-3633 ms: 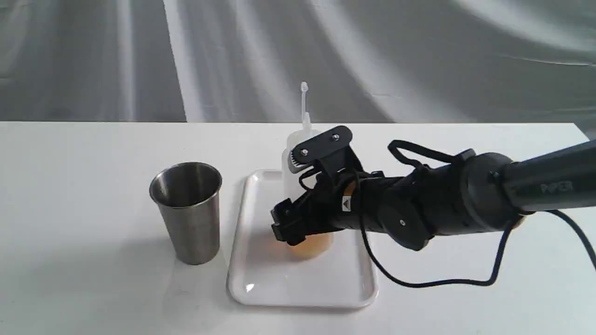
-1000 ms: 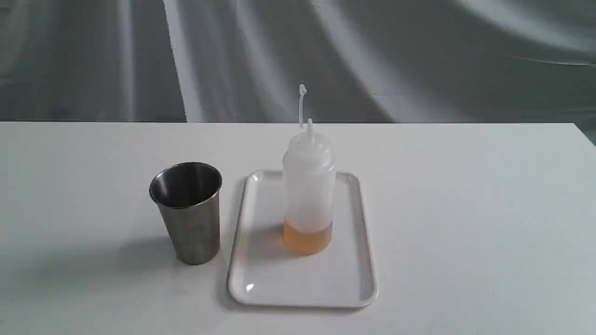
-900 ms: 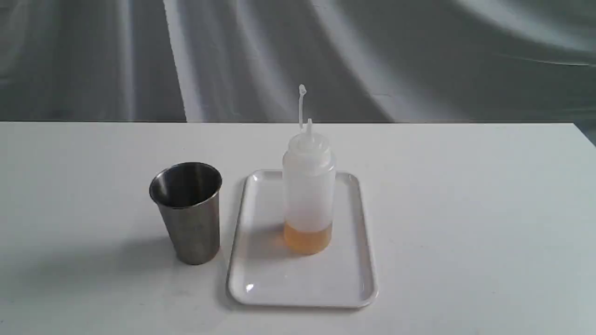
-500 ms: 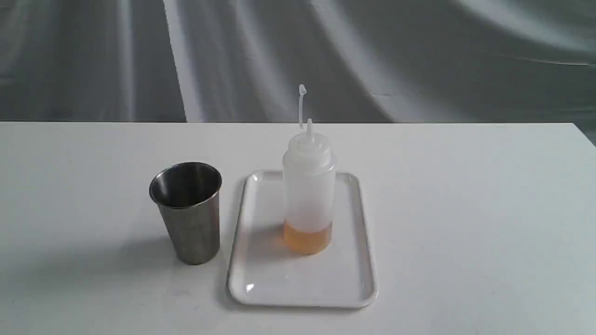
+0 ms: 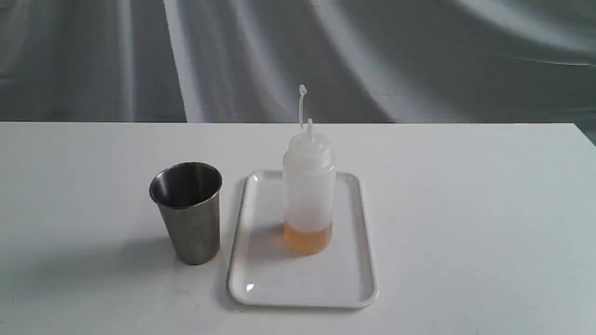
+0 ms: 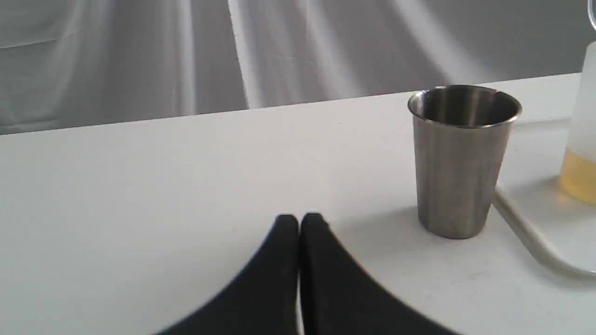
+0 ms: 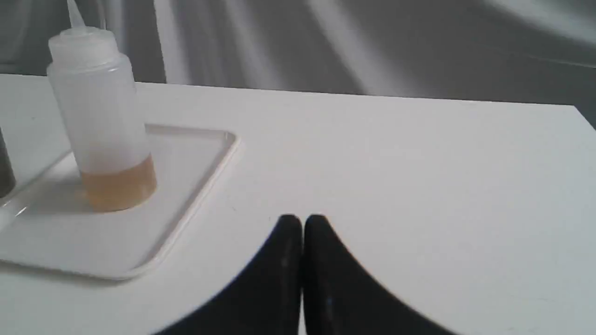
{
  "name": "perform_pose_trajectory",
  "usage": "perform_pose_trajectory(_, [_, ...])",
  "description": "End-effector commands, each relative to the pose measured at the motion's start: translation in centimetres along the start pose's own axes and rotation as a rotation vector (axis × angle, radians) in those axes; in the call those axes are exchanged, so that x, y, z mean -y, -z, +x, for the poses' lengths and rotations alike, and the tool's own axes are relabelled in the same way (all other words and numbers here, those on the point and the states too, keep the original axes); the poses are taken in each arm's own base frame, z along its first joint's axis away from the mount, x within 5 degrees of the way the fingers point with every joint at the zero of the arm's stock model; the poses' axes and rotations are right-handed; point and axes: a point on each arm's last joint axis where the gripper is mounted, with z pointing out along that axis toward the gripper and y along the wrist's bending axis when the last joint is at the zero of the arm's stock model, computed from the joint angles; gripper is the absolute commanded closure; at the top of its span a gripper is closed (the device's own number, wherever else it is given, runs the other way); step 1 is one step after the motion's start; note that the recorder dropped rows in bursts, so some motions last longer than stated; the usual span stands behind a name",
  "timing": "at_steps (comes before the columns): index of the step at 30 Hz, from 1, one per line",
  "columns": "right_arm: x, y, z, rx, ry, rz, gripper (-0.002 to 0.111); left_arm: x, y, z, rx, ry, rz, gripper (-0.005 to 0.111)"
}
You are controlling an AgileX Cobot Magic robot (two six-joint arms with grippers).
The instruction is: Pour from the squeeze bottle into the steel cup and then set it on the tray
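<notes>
The squeeze bottle [image 5: 308, 195] stands upright on the white tray [image 5: 347, 284], amber liquid low in it and its cap strap sticking up. Just left of the tray on the table stands the steel cup [image 5: 188, 211]. Neither arm shows in the exterior view. In the left wrist view my left gripper [image 6: 299, 219] is shut and holds nothing, some way from the steel cup [image 6: 461, 158]. In the right wrist view my right gripper [image 7: 302, 219] is shut and holds nothing, well apart from the squeeze bottle [image 7: 104, 116] and the tray [image 7: 195, 186].
A white table [image 5: 465, 209] carries everything, its far edge against a grey draped cloth backdrop [image 5: 419, 56]. The table's right corner shows at the back right.
Since the earliest frame my right arm has let go of the squeeze bottle and pulled out of the exterior view. Over the last second nothing has moved.
</notes>
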Motion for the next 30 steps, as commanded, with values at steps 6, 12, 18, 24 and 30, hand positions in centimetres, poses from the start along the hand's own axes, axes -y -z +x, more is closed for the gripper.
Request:
perform_pose_trajectory(6, [0.09, 0.01, 0.32, -0.024, 0.015, 0.011, 0.108, 0.04, -0.02, 0.07, 0.005, 0.003, 0.006, 0.107])
perform_pose_trajectory(12, [0.09, 0.01, 0.32, -0.024, 0.015, 0.011, 0.108, 0.04, -0.02, 0.07, 0.005, 0.001, 0.006, 0.107])
perform_pose_trajectory(18, [0.09, 0.01, 0.32, -0.023, 0.015, 0.011, 0.108, 0.04, -0.02, 0.07, 0.005, 0.001, 0.006, 0.107])
perform_pose_trajectory(24, [0.06, 0.01, 0.32, -0.024, -0.005, 0.008, 0.108, 0.04, -0.02, 0.07, 0.005, 0.004, 0.006, 0.107])
perform_pose_trajectory(30, [0.06, 0.01, 0.32, -0.024, -0.005, 0.008, 0.108, 0.04, -0.02, 0.07, 0.005, 0.004, 0.006, 0.107])
